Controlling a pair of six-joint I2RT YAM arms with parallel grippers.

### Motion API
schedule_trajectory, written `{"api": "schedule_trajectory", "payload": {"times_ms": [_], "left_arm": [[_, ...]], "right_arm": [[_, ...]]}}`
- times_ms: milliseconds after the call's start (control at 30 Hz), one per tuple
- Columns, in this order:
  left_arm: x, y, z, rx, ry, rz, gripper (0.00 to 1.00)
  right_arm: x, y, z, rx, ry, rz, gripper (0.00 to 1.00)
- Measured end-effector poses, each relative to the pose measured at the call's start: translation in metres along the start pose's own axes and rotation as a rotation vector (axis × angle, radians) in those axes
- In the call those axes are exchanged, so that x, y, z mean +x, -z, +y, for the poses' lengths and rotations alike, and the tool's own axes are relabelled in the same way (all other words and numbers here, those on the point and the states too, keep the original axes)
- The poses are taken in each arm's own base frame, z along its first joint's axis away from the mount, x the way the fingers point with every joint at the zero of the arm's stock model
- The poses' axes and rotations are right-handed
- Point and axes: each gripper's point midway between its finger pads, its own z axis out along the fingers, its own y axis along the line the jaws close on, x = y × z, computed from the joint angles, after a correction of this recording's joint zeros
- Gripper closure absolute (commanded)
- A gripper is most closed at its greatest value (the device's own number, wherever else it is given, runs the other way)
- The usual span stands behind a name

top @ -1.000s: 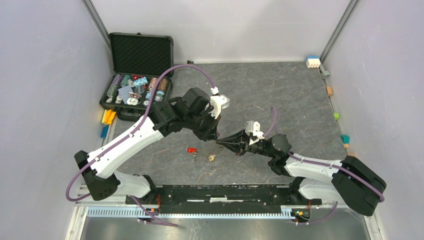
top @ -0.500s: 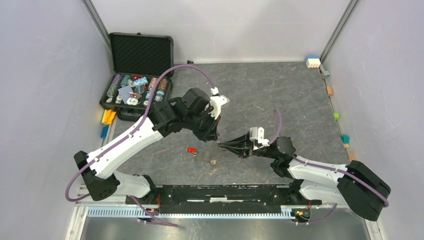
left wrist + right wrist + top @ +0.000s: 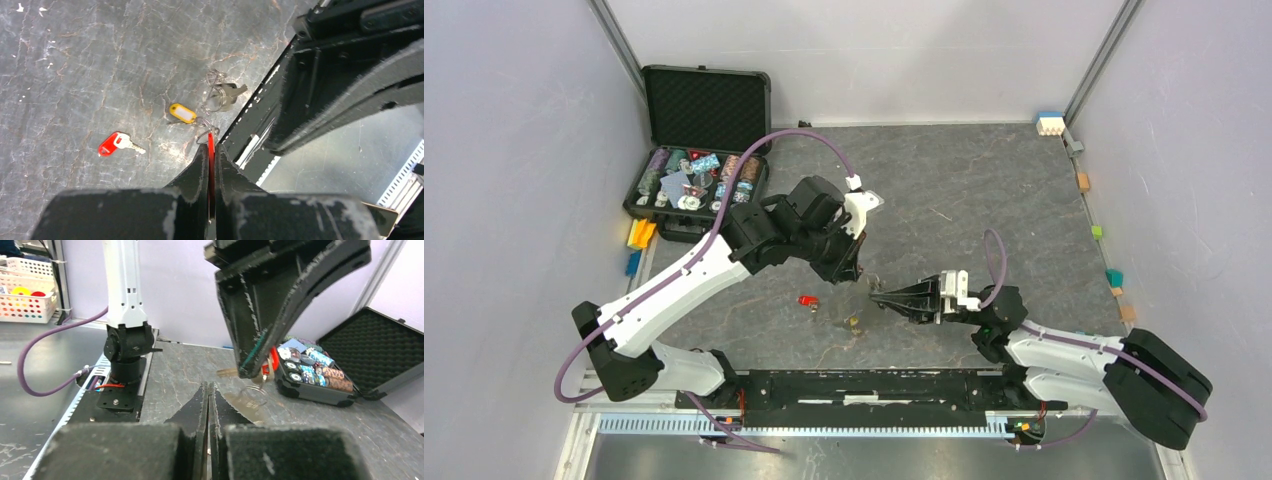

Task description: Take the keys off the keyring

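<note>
My left gripper [image 3: 856, 275] [image 3: 210, 150] is shut on a red-headed key [image 3: 211, 145] held above the table. A silver keyring [image 3: 206, 136] [image 3: 254, 390] hangs from that key at the fingertips. The right wrist view shows the same key [image 3: 272, 357] in the left fingers [image 3: 255, 347]. A loose red key [image 3: 806, 300] [image 3: 116, 144] lies on the table; a yellow tag [image 3: 182, 113] and a silver key with rings [image 3: 852, 322] [image 3: 225, 95] hang from the keyring. My right gripper [image 3: 876, 293] [image 3: 208, 390] is shut with nothing visible between its fingers, just right of the left gripper.
An open black case of poker chips [image 3: 699, 160] stands at the back left. Small coloured blocks line the right wall [image 3: 1096, 232] and the left edge [image 3: 639, 235]. The arms' black base rail [image 3: 864, 385] runs along the near edge.
My right arm has drawn back to the right and toward the near edge, away from the left gripper. The left arm holds its place with the red key.
</note>
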Motion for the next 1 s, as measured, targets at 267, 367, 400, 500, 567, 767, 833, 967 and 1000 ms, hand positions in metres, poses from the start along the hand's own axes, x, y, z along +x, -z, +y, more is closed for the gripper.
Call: {"api": "schedule_trajectory", "payload": {"times_ms": [267,367,400,500,567,767,833,967,1000], "left_arm": [[-0.002,0.000,0.008,-0.039,0.005,-0.012,0.98],[-0.002,0.001,0.008,-0.039,0.005,-0.012,0.98],[-0.003,0.001,0.008,-0.039,0.005,-0.012,0.98],[-0.003,0.001,0.008,-0.039,0.005,-0.012,0.98],[-0.003,0.001,0.008,-0.039,0.005,-0.012,0.98],[-0.003,0.001,0.008,-0.039,0.005,-0.012,0.98],[-0.002,0.001,0.008,-0.039,0.005,-0.012,0.98],[-0.003,0.001,0.008,-0.039,0.005,-0.012,0.98],[-0.002,0.001,0.008,-0.038,0.005,-0.012,0.98]], "right_arm": [[0.014,0.004,0.004,-0.019,0.017,0.065,0.90],[0.028,0.006,0.002,-0.014,0.006,0.123,0.89],[0.031,0.006,0.001,-0.011,0.000,0.139,0.85],[0.036,0.005,-0.004,0.010,-0.012,0.164,0.80],[0.040,0.003,-0.009,0.030,-0.021,0.179,0.77],[0.040,0.000,-0.011,0.048,-0.059,0.164,0.74],[0.032,-0.003,-0.013,0.053,-0.056,0.129,0.74],[0.016,-0.007,-0.015,0.059,-0.047,0.059,0.73],[0.013,-0.008,-0.015,0.061,-0.048,0.045,0.73]]}}
